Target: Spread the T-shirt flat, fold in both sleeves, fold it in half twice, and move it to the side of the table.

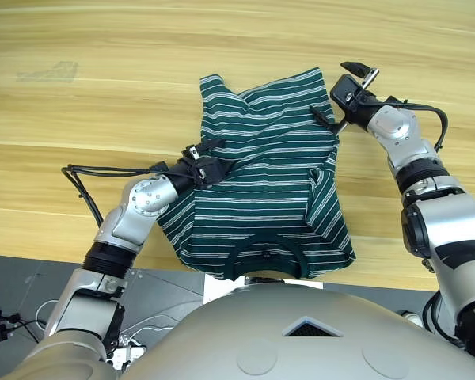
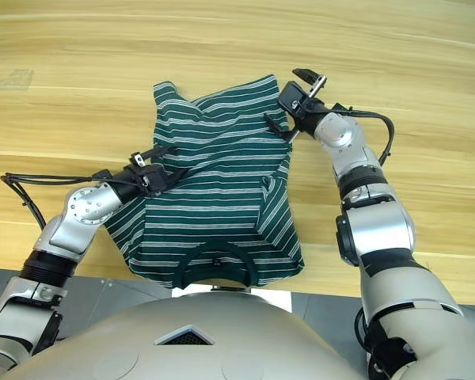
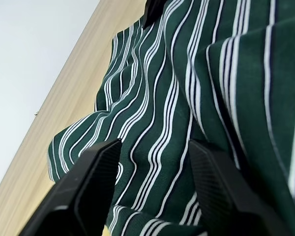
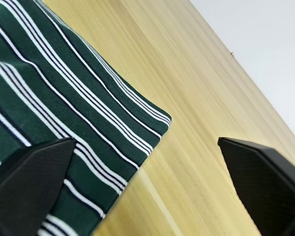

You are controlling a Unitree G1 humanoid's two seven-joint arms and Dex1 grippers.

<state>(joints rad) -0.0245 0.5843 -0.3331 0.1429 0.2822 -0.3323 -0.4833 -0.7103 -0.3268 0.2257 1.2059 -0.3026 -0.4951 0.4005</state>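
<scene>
A dark green T-shirt (image 1: 261, 182) with thin white stripes lies on the wooden table, collar (image 1: 265, 249) towards me and hem at the far end. Its right side is folded inward, leaving a ridge down the body. My left gripper (image 1: 220, 155) rests low over the shirt's left part, open, with striped cloth showing between its fingers (image 3: 96, 182). My right gripper (image 1: 340, 93) is at the far right hem corner (image 4: 155, 123), open wide. One of its fingers (image 4: 29, 172) is over the cloth and the other over bare wood.
The wooden table (image 1: 79, 119) stretches bare to the left, right and far side of the shirt. Its near edge runs just on my side of the collar. A dark floor with loose cables (image 1: 16, 309) lies below at the lower left.
</scene>
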